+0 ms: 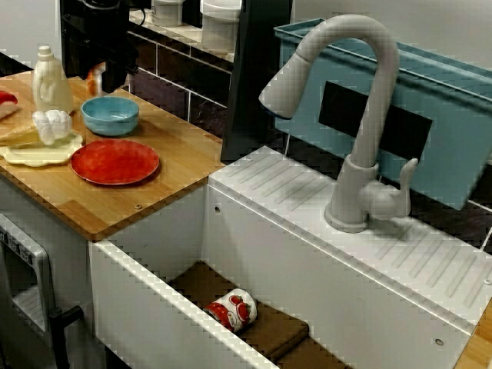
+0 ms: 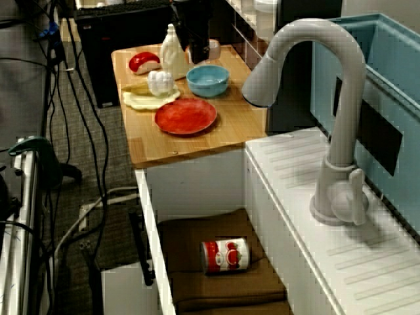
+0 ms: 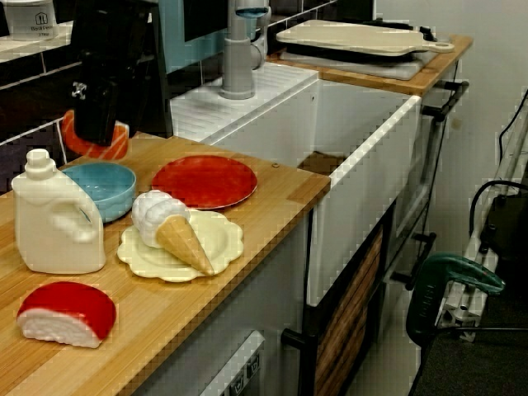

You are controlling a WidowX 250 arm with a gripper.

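Note:
My black gripper [image 1: 100,77] hangs over the back of the wooden counter [image 1: 173,165], shut on a small orange-red piece [image 3: 111,148] that shows below the fingers. It is just above and behind a blue bowl [image 1: 110,115], not touching it. In the view from the counter's front, the gripper [image 3: 97,132] is above the bowl [image 3: 103,188]. In the high view along the counter, the gripper [image 2: 199,47] partly hides the piece. A red plate [image 1: 115,161] lies in front of the bowl.
A white bottle [image 3: 54,219], an ice cream cone [image 3: 173,231] on a cream plate [image 3: 140,257] and a red-and-white wedge [image 3: 66,313] stand nearby. A red-and-white can [image 2: 226,255] lies in the sink on a brown mat. The grey faucet [image 1: 361,123] stands behind the sink.

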